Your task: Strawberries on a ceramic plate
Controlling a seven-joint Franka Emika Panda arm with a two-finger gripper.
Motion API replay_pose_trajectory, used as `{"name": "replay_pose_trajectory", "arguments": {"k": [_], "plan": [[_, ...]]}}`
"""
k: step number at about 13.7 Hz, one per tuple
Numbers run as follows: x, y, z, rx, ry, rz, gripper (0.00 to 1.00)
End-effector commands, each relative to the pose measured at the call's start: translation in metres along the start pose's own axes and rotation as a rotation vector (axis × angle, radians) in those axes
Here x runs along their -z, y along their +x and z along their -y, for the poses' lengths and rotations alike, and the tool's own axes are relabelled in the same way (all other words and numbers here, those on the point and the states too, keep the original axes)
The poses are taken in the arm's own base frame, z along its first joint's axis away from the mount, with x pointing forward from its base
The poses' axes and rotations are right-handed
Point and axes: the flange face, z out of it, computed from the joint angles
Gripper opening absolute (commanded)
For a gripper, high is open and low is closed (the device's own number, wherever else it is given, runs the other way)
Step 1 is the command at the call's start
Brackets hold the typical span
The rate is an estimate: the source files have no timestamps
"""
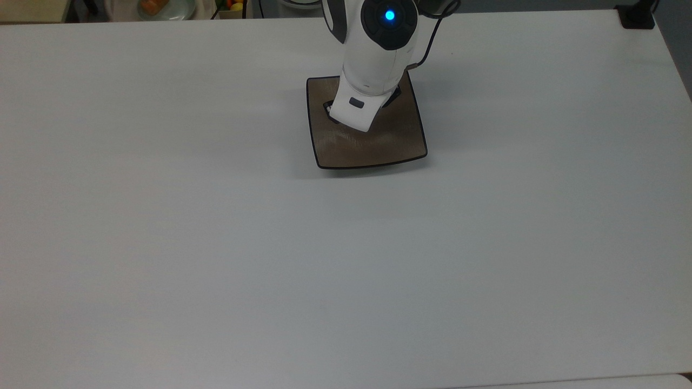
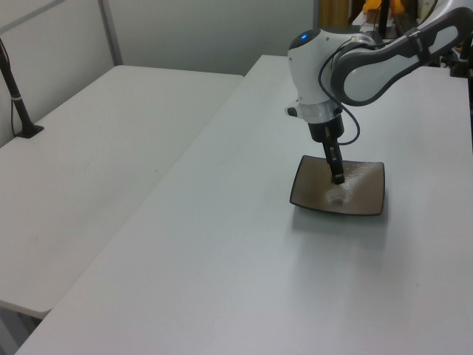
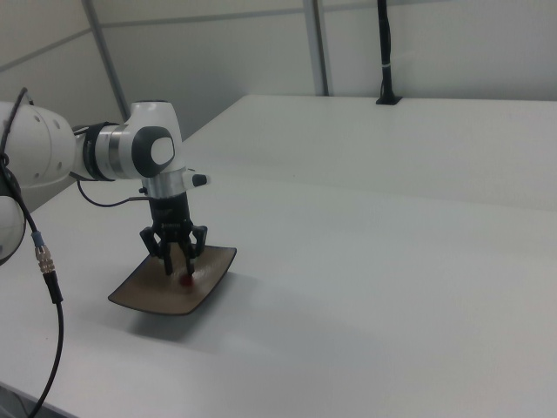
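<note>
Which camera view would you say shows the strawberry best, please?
The right view: the strawberry is a small red spot on the ceramic plate beneath the hand. In the top and left views, the arm and hand hide it.

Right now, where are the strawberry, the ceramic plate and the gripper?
strawberry [image 3: 186, 280], right view, its red body at the fingertips.
ceramic plate [image 1: 397, 143], top view, bare brown surface.
gripper [image 3: 177, 264], right view, between the fingertips.
</note>
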Motion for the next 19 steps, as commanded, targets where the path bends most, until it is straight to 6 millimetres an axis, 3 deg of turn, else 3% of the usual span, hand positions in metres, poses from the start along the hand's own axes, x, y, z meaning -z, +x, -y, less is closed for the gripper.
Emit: {"name": "replay_pose_trajectory", "arguments": {"k": [1, 4, 7, 10, 13, 17, 19], "plan": [[0.008, -0.003, 0.002, -0.021, 0.005, -0.019, 1.0], [0.032, -0.009, 0.0, -0.029, -0.008, -0.055, 1.0], [0.082, -0.032, -0.004, -0.052, -0.036, -0.135, 1.0], [0.143, -0.066, -0.019, -0.178, -0.052, -0.181, 1.0], [0.182, -0.111, -0.033, -0.239, -0.063, -0.175, 1.0], [0.209, -0.149, -0.079, -0.332, 0.008, -0.241, 1.0], [0.21, -0.155, -0.098, -0.363, 0.032, -0.258, 1.0]]}}
